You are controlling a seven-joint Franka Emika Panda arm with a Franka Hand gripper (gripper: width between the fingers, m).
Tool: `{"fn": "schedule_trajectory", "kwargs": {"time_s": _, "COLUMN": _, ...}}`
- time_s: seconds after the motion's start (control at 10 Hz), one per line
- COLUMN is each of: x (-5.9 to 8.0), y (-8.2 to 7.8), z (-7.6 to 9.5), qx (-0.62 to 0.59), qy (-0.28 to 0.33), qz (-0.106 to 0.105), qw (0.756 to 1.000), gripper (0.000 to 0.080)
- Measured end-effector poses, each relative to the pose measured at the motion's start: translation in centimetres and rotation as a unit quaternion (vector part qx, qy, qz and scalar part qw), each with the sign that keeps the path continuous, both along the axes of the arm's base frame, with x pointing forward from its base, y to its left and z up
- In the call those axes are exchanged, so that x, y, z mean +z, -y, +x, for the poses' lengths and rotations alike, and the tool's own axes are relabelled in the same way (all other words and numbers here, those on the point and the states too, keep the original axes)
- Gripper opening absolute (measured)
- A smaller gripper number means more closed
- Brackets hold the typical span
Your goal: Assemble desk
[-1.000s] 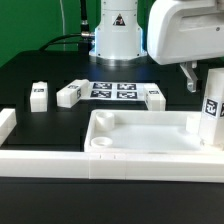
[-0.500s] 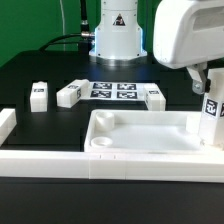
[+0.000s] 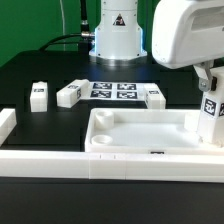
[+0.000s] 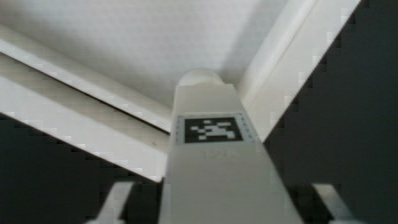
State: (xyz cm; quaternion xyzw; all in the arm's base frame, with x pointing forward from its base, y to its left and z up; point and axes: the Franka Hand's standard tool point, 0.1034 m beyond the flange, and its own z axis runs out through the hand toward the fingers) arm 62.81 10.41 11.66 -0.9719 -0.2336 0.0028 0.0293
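The tabletop [image 3: 140, 128], a shallow white tray with a raised rim, lies at the front of the dark table [image 3: 30, 65], just behind the long white border rail [image 3: 60, 163]. One upright leg [image 3: 211, 118] stands in the tray at its end on the exterior view's right. The leg's foot is hidden behind the near rim, so whether it sits in a corner socket cannot be told. A round socket [image 3: 100, 143] shows open in the tray's near corner on the exterior view's left. The gripper [image 3: 205, 80] hangs over the top of the upright leg. Three more legs lie loose on the table behind the tray, two [image 3: 38, 95] [image 3: 70, 94] on the exterior view's left of the marker board [image 3: 113, 90] and one [image 3: 153, 97] on its other side. Only the wrist view looks down the length of the held-up leg, showing its tag [image 4: 214, 130] and the tray's rim [image 4: 294, 60] beyond. There the fingers [image 4: 116, 200] flank the leg, and the jaws press on it.
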Motion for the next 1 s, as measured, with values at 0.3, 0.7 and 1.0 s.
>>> {"fn": "schedule_trajectory", "kwargs": {"time_s": 0.3, "x": -0.05, "y": 0.22, "z": 0.01, "qx": -0.128, "qy": -0.003, "qz": 0.01, "qw": 0.992, "gripper": 0.0292}}
{"fn": "schedule_trajectory", "kwargs": {"time_s": 0.7, "x": -0.06, "y": 0.35, "z": 0.08, "qx": -0.233, "qy": -0.002, "qz": 0.014, "qw": 0.972, "gripper": 0.0292}}
{"fn": "schedule_trajectory", "kwargs": {"time_s": 1.0, "x": -0.08, "y": 0.43, "z": 0.09, "qx": -0.326, "qy": -0.01, "qz": 0.015, "qw": 0.945, "gripper": 0.0292}}
